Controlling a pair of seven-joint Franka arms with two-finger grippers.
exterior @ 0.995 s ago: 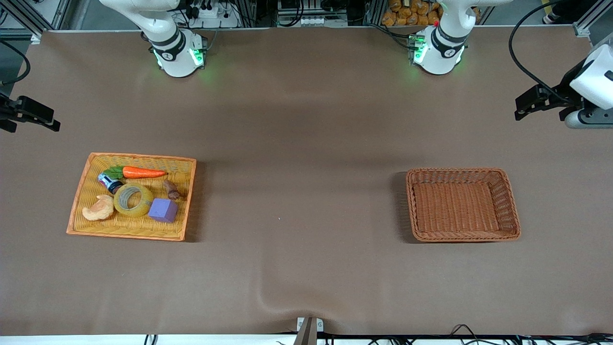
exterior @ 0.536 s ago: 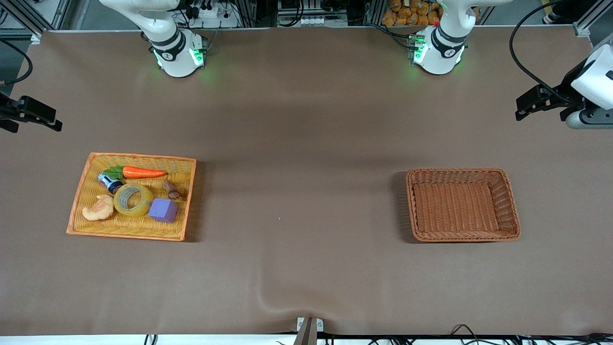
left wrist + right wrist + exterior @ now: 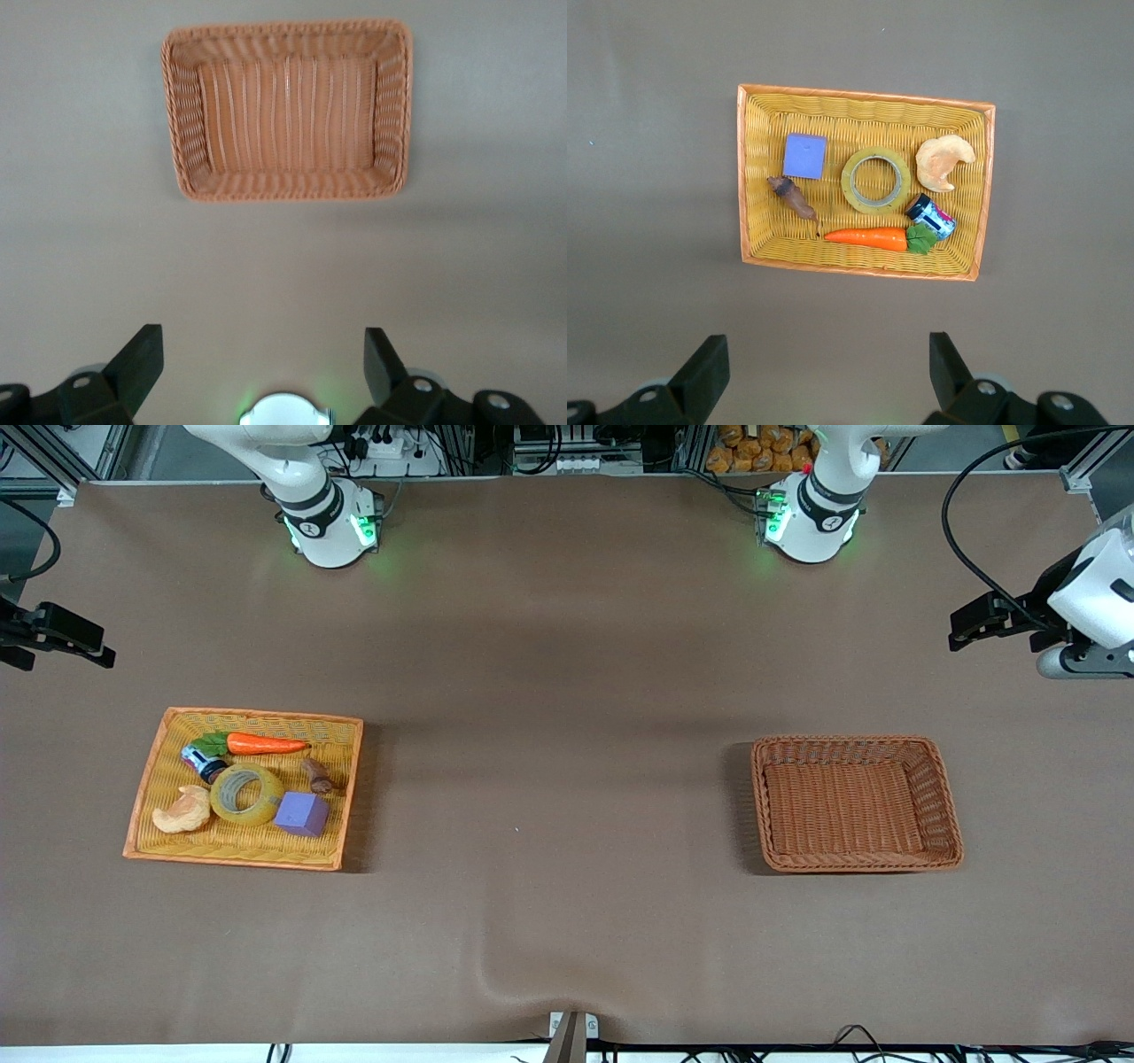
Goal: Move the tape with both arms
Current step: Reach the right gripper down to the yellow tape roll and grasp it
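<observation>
Translucent yellow tape [image 3: 246, 794] with grey-white core, beside a purple cube [image 3: 302, 814], an orange carrot [image 3: 264, 744] with green leaves and a tan croissant [image 3: 182, 810], all in a yellow woven tray [image 3: 159, 762] rimmed orange. Reddish-brown wicker basket [image 3: 945, 797] on the plain brown desk [image 3: 549, 691].

Glossy tape [image 3: 246, 794]; woven wicker baskets [image 3: 856, 802], seemingly matt

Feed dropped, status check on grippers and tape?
Left gripper open, high over bare table. Right gripper open, above yellow tray. Tape flat in tray, purple cube nearby.
</observation>
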